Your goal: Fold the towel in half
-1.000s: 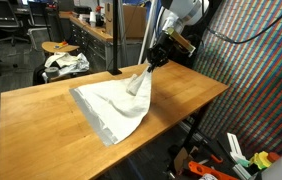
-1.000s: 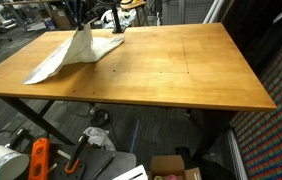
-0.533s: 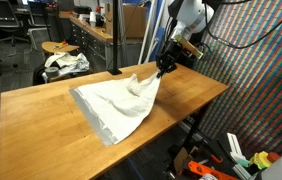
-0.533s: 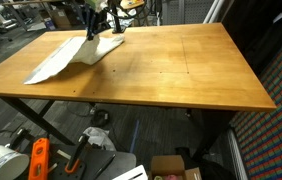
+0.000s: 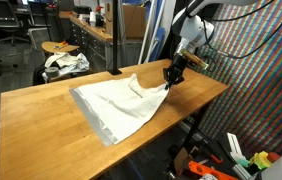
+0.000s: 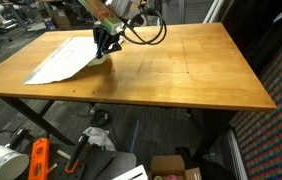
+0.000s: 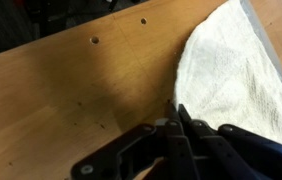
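Wood, light and bare, makes up the working surface: the tabletop (image 5: 36,120) carries nothing but the task's cloth. Beyond its left end, in an exterior view, a smaller cloth bundle (image 5: 66,63) sits off the table. It is no part of the work, so leave it alone.

Moving right, the towel (image 5: 116,102) lies spread over the middle of the table, white, with a grey strip along its near-left edge. Most of it rests flat. Its right-hand corner rises off the wood to the gripper (image 5: 171,78), which hangs near the table's right edge. The fingers are pressed together on that corner, pinching the cloth. The wrist view confirms it: the towel's edge runs straight into the closed tips, with bare wood to the left.

Finding: the towel is not yet folded. By my judgement, the step in hand is to release the pinched corner here at the right.

Recommendations:
- Stay at the right so the resting cloth does not drag.
- Let the corner go now, where it is spread out.
- You hold one corner only, so expect the neighbouring corner to lag.
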Robot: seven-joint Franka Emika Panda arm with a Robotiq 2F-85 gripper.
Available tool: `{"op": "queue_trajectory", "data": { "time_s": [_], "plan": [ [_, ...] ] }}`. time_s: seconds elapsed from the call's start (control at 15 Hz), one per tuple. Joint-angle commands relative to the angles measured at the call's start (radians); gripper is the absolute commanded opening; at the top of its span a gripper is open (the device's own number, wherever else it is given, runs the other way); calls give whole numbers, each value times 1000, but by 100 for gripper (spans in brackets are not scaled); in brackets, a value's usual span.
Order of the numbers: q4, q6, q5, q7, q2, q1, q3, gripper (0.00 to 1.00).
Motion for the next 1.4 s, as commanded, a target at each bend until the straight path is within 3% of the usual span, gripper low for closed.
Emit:
{"op": "queue_trajectory", "data": {
  "time_s": [0.0, 0.07, 0.13, 0.53, 0.73, 1.2, 1.33],
  "plan": [
    [34, -49, -28, -7, 38, -7, -1, 3],
    [38, -62, -32, -4, 43, -8, 0, 29],
    [42, -69, -35, -3, 47, -9, 0, 29],
    [40, -22, -30, -27, -46, 3, 5, 73],
    [8, -24, -6, -104, -109, 14, 27, 97],
    [-78, 50, -37, -243, -152, 110, 93, 100],
    [-136, 156, -48, -297, -154, 138, 112, 100]
  ]
}}
